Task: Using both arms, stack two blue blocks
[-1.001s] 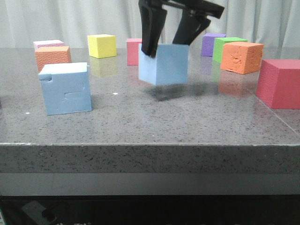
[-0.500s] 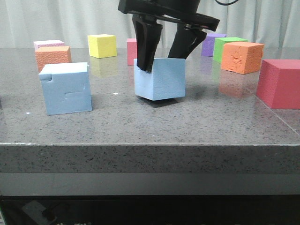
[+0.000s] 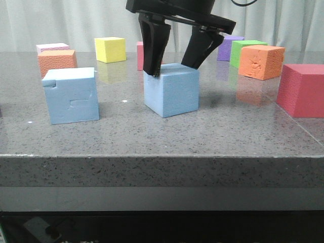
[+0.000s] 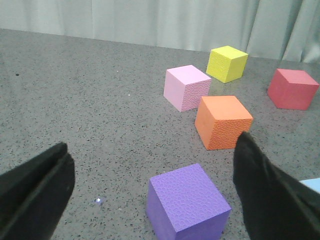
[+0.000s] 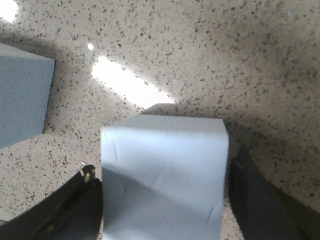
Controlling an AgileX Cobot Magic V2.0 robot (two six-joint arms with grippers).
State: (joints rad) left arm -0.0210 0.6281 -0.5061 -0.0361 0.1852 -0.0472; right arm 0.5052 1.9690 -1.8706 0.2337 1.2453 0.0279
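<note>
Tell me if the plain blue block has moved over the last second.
Yes. The plain blue block went down onto the table and slightly left, toward the dented blue block, which stayed put.

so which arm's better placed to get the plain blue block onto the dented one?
Right. The right gripper straddles the plain blue block, now on the table. The left gripper is open over a purple cube, not the dented blue block.

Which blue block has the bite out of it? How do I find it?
Start at the grey speckled stone table and look to its front left. The light-blue foam cube with the chipped corner stands there alone. Unlike the plainer light-blue foam cube, it has a rectangular dent.
</note>
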